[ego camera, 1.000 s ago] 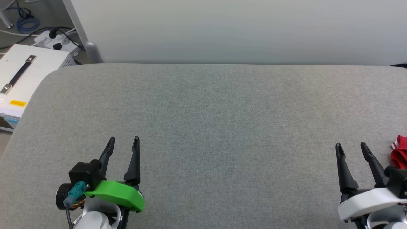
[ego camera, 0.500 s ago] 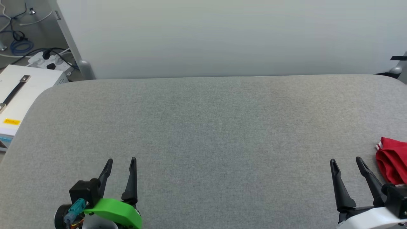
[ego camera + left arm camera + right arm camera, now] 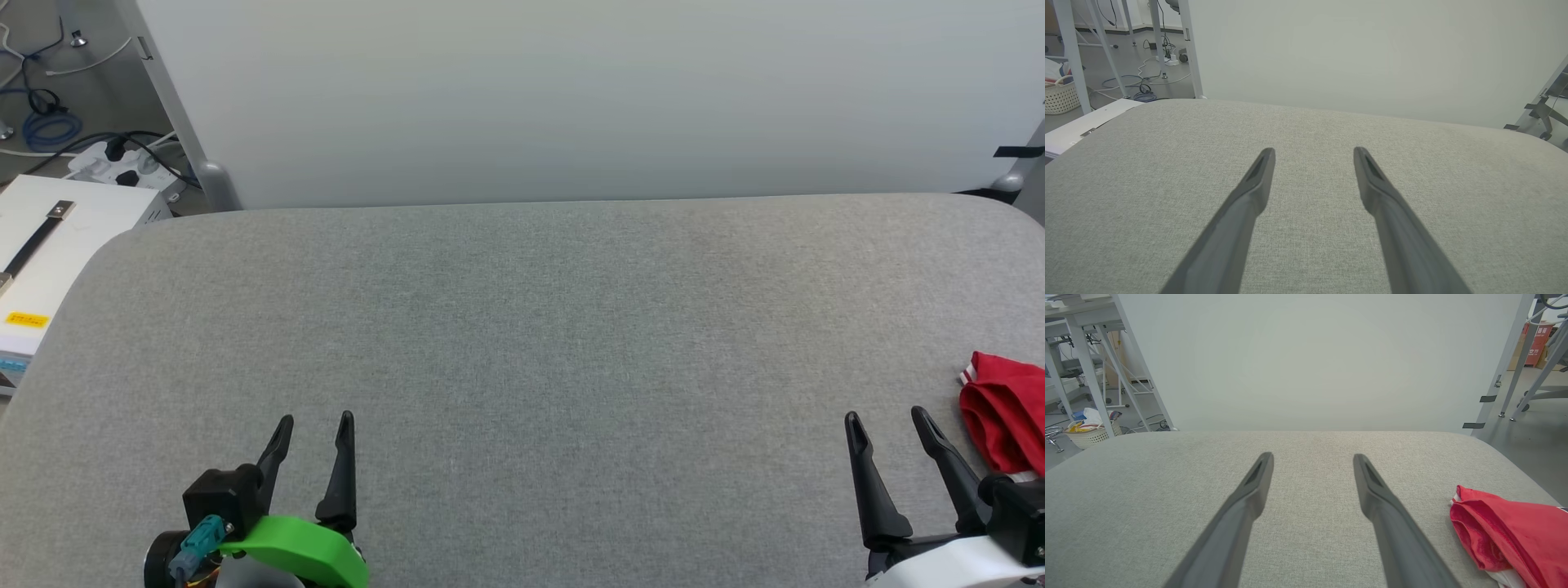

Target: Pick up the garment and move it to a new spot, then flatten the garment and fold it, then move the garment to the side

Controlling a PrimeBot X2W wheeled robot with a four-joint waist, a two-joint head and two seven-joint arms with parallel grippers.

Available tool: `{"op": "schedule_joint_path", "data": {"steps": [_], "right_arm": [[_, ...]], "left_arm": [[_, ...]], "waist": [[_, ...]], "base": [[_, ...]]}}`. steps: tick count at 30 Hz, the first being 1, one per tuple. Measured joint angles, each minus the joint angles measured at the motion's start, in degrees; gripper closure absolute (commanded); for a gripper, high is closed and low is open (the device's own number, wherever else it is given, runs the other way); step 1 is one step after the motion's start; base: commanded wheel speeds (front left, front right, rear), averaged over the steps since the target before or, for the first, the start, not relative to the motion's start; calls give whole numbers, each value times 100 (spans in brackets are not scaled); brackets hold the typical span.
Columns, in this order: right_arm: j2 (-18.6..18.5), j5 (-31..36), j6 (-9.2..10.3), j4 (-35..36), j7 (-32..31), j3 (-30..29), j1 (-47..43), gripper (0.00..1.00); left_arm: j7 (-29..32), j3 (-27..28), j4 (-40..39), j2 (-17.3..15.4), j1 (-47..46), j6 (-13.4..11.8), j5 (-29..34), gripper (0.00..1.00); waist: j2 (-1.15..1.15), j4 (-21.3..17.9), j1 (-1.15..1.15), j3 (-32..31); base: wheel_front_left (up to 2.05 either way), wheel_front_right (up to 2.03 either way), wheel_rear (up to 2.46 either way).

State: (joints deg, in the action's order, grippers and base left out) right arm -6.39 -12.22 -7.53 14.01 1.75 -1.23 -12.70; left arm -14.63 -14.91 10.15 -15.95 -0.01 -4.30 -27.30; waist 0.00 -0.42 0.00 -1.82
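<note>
Your camera is swinging right, revealing more garment (image 3: 1006, 416), bunched just right of the right gripper (image 3: 885, 415). It and the left gripper (image 3: 317, 418) are hovering spread, empty; be aiming for a thick fold.

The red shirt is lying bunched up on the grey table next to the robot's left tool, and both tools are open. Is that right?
Not quite. The red shirt lies beside the right tool, not the left tool, as the head view shows. The rest holds: it is bunched up on the grey table, and both tools are open.
</note>
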Motion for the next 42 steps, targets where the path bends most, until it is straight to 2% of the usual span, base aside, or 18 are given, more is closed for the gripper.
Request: {"op": "schedule_joint_path", "data": {"steps": [18,19,42], "right_arm": [[15,-4,0,-34,36,13,1,0],[14,-4,0,-36,36,13,1,100],[57,140,0,-229,1,19,119,100]], "left_arm": [[-1,-30,0,-4,-1,-1,0,0],[0,-31,0,-4,-1,-1,0,100],[226,192,-144,169,-3,49,389,100]], "waist": [[0,54,0,58],[0,58,0,62],[0,56,0,82]], "base": [[0,0,0],[0,0,0],[0,0,0]]}}
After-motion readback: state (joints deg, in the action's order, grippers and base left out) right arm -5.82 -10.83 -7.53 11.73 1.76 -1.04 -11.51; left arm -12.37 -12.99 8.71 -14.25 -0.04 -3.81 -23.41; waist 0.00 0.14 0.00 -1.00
